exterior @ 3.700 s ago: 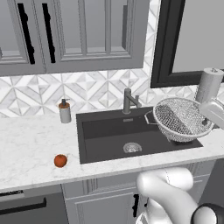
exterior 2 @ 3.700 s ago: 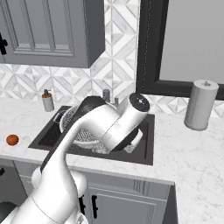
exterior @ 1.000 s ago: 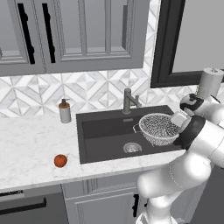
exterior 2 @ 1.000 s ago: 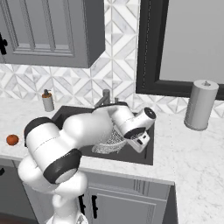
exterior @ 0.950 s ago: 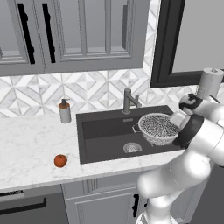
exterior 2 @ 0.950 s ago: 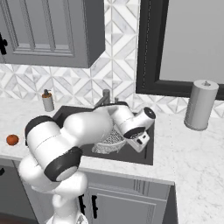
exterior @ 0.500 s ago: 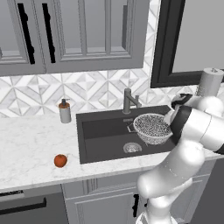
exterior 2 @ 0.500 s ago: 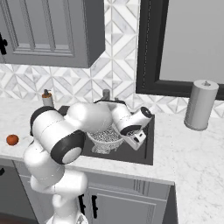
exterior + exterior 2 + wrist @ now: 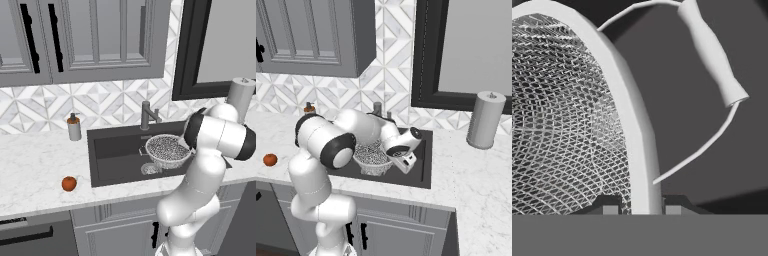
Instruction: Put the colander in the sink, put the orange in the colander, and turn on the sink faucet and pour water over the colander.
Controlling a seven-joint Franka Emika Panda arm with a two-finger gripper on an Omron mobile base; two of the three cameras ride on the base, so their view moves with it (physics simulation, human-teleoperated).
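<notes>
White marble counter, colander [image 9: 167,150] lowered into the dark sink [image 9: 112,152].
Gripper [image 9: 638,207] pinches the colander's rim (orange [image 9: 69,183] waits on the counter); best to settle it flat on the basin floor before releasing.

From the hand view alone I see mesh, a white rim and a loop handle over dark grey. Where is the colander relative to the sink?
Observer: The colander sits low inside the sink, right of the drain, under the sink faucet.
Operator: Is the gripper holding it?
Observer: Yes, the gripper is shut on the colander's rim, one finger either side.
Operator: Where is the orange?
Observer: The orange lies on the marble counter, left of the sink, well apart from the colander.
</notes>
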